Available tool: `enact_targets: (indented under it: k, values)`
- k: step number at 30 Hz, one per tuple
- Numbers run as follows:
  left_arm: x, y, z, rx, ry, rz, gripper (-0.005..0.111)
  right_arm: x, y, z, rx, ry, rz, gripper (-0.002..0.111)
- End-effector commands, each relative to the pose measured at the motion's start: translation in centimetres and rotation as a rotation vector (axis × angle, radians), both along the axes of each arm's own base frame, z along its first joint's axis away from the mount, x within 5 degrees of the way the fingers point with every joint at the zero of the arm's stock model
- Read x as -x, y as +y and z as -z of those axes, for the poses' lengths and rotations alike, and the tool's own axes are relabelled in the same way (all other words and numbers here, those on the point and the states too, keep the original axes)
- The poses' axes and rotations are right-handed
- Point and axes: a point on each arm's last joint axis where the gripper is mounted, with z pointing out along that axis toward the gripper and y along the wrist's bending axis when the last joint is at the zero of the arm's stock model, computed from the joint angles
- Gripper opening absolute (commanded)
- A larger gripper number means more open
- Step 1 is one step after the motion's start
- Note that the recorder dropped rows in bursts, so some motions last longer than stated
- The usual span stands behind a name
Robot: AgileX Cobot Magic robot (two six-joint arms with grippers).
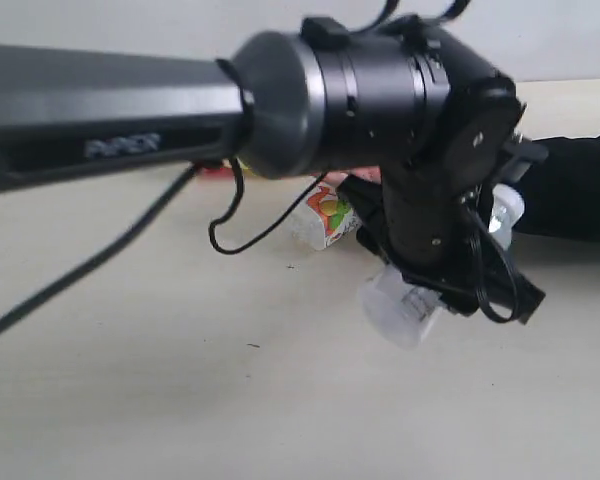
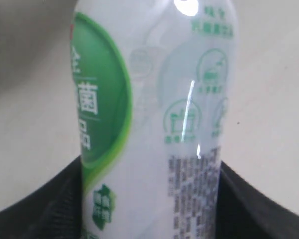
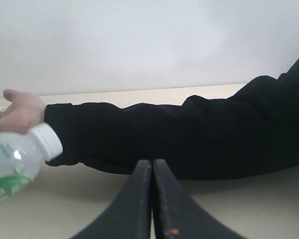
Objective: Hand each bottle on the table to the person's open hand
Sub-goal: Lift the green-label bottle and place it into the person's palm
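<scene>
My left gripper (image 1: 435,285) is shut on the bottle with the white-green label (image 2: 154,124), its black fingers (image 2: 35,209) pressed against both sides. This bottle (image 1: 400,305) is tilted, base toward the camera and white cap (image 3: 47,140) close to the person's open hand (image 3: 17,112). A fruit-print carton (image 1: 325,218) lies on the table (image 1: 180,380) behind the arm. A bit of red (image 1: 212,170) shows under the arm; I cannot tell what it is. My right gripper (image 3: 152,172) is shut and empty, over the table, facing the sleeve.
The person's black-sleeved forearm (image 3: 189,134) lies across the table from the right (image 1: 580,190). My left arm's thick link (image 1: 110,110) spans the upper left, with cables (image 1: 100,260) hanging below it. A pale wall (image 3: 149,45) stands behind the table.
</scene>
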Motion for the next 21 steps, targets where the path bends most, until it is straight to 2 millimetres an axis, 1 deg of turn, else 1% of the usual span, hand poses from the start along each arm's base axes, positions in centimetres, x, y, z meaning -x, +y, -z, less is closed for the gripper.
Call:
enact_targets:
  k: [1, 3, 6, 9, 11, 14, 16, 21]
  values:
    - [0.5, 1.2, -5.5, 0.112, -0.069, -0.039, 0.000, 0.0, 0.0, 0.1, 0.000, -0.009, 0.005, 0.000]
    - [0.6, 1.7, -7.7, 0.163, -0.102, -0.070, 0.000, 0.0, 0.0, 0.1, 0.000, -0.009, 0.005, 0.000]
    - [0.5, 2.5, -10.5, 0.225, -0.140, -0.139, 0.000, 0.0, 0.0, 0.1, 0.000, -0.006, 0.005, 0.000]
    - [0.0, 3.1, -12.2, 0.274, -0.140, -0.201, 0.000, 0.0, 0.0, 0.1, 0.000, -0.006, 0.005, 0.000]
    - [-0.7, 3.6, -13.0, 0.286, -0.136, -0.244, 0.000, 0.0, 0.0, 0.1, 0.000, -0.006, 0.005, 0.000]
    - [-1.8, 4.3, -13.6, 0.290, -0.139, -0.284, 0.000, 0.0, 0.0, 0.1, 0.000, -0.006, 0.005, 0.000]
    - [-2.6, 4.9, -13.6, 0.293, -0.137, -0.321, 0.000, 0.0, 0.0, 0.1, 0.000, -0.006, 0.005, 0.000]
    - [-5.3, 6.3, -12.7, 0.285, -0.124, -0.423, 0.000, 0.0, 0.0, 0.1, 0.000, -0.006, 0.005, 0.000]
